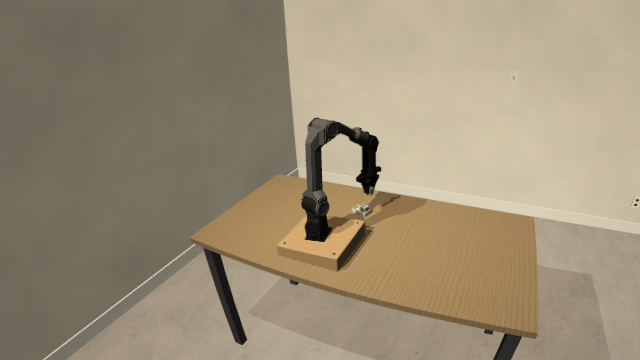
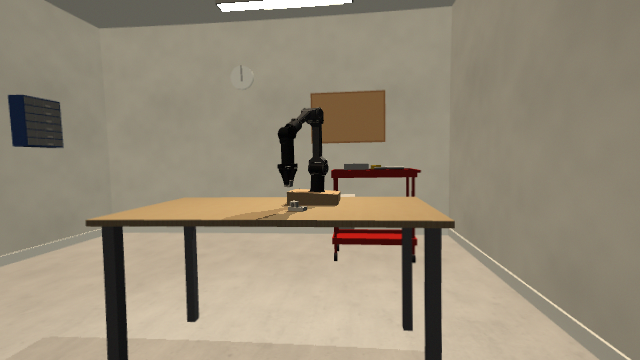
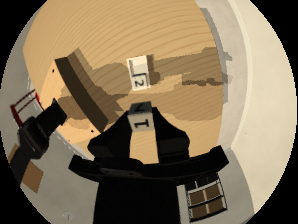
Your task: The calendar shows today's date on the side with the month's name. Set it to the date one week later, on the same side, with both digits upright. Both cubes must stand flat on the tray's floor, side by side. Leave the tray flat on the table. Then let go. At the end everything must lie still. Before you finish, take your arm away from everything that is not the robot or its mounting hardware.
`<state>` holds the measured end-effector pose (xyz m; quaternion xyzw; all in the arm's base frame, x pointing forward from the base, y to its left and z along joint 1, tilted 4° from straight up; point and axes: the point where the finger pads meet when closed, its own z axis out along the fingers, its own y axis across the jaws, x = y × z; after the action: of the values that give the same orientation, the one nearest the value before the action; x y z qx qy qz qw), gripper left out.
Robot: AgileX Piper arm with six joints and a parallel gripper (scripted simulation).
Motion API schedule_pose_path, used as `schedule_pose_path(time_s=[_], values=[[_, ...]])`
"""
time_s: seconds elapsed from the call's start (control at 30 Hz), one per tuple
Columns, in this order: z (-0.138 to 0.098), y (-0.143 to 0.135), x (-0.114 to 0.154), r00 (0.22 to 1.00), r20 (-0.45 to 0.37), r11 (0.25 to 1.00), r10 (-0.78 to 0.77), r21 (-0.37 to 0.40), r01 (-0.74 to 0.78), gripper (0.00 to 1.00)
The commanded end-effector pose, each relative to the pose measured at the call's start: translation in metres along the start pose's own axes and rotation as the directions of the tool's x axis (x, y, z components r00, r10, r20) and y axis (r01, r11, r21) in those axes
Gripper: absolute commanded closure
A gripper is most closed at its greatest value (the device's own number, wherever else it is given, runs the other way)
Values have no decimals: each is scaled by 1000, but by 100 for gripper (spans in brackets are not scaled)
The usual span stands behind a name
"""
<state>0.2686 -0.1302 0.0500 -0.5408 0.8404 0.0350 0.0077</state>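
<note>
A black robot arm, bolted to a wooden block (image 1: 310,256) (image 2: 313,199) (image 3: 75,107) near one long edge of the wooden worktop (image 1: 450,260) (image 2: 200,212) (image 3: 170,30), bends over and points its gripper (image 1: 370,191) (image 2: 288,184) (image 3: 142,114) straight down. The fingers are pinching a small pale cube (image 3: 142,123) by two opposite sides, well above the surface; the face turned to the wrist camera reads 1, and a darker adjoining face carries a mark too shadowed to read. Gripping the sides leaves that numbered face uncovered. Below, beyond the block and toward the opposite long edge, the calendar's small white tray (image 1: 354,210) (image 2: 296,209) (image 3: 132,68) lies on the wood, well in from the corners. The other cube, marked 2 (image 1: 364,207) (image 2: 294,204) (image 3: 139,81), sits at one end of it, and the rest of the tray appears unfilled, probably the place meant for the held cube. The lift likely gives room to turn or carry that cube without knocking its neighbour. Which side bears the month's name cannot be made out. Lowering it tilted could catch the tray's rim or push the standing cube askew.
</note>
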Motion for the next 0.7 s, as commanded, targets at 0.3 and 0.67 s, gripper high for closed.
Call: schedule_pose_path(time_s=[0.3, 0.67], values=[[-5, 5, -57, 1000, -8, 1000, 2, 1, -2, 67], [0, 6, -57, 1000, -8, 1000, 2, -4, -2, 67]])
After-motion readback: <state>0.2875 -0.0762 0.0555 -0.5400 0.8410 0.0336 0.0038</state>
